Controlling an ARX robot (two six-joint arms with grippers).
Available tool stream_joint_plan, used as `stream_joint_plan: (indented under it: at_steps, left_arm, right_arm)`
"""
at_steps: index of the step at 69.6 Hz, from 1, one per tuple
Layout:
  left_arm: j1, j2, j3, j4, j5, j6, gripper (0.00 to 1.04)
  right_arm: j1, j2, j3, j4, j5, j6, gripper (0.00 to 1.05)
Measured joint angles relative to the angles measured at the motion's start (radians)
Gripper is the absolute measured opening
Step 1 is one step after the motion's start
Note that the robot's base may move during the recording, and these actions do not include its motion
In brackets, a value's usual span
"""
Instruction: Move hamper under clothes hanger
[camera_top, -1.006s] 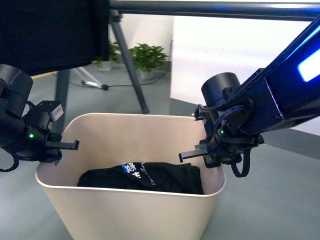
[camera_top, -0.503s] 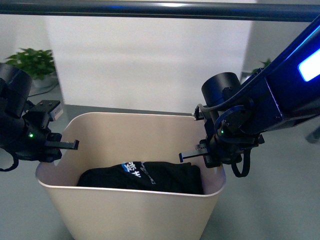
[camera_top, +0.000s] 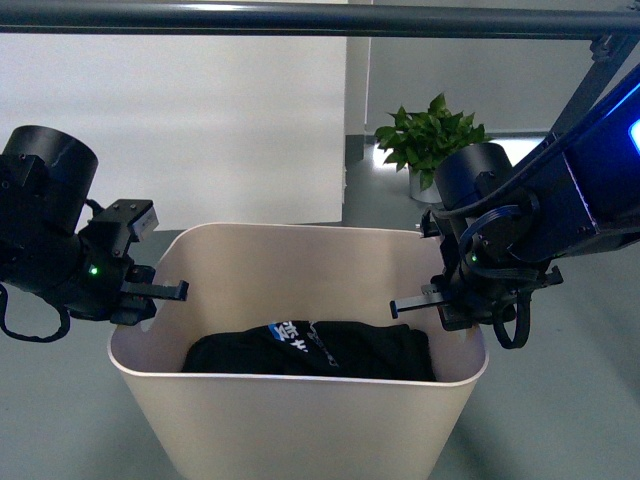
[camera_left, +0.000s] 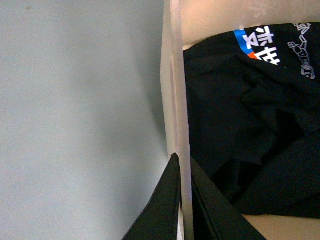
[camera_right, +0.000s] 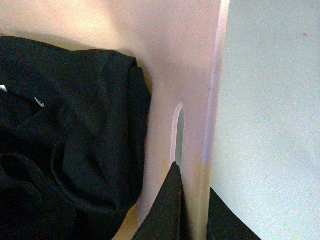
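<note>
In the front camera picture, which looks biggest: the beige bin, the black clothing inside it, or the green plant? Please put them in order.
1. hamper
2. black clothing lying inside it
3. potted plant, which looks smallest, though it stands farther back, so its real size is unsure

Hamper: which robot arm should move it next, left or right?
Probably both together, since neither is better placed. The left gripper pinches the left wall of the hamper, and the right gripper pinches the right wall.
</note>
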Motion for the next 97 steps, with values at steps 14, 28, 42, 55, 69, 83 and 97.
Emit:
stream_joint_plan:
  at_steps: [14,28,42,55,69,83,97]
  left_arm:
    - [0.035,0.000,0.000,0.000,-0.029,-0.001,0.04]
    - [0.029,0.000,0.000,0.000,-0.021,0.001,0.04]
    - [0.040,0.000,0.000,0.000,-0.029,0.001,0.04]
    - [0.061,0.000,0.000,0.000,-0.043,0.002,0.04]
    - [0.035,0.000,0.000,0.000,-0.024,0.002,0.04]
    - [0.032,0.000,0.000,0.000,-0.026,0.002,0.04]
    - [0.055,0.013,0.010,0.077,0.045,-0.088,0.04]
  right_arm:
    - [0.038,-0.001,0.000,0.000,-0.024,-0.001,0.03]
    - [0.031,-0.001,-0.002,0.000,-0.015,-0.001,0.03]
    - [0.040,-0.001,-0.001,0.001,-0.029,-0.001,0.03]
    - [0.066,-0.001,-0.001,0.001,-0.040,0.001,0.03]
    - [0.035,-0.001,-0.002,0.001,-0.017,0.000,0.03]
    - [0.031,-0.001,-0.002,0.001,-0.020,0.000,0.03]
    - [0.029,0.000,-0.027,0.096,-0.107,0.075,0.03]
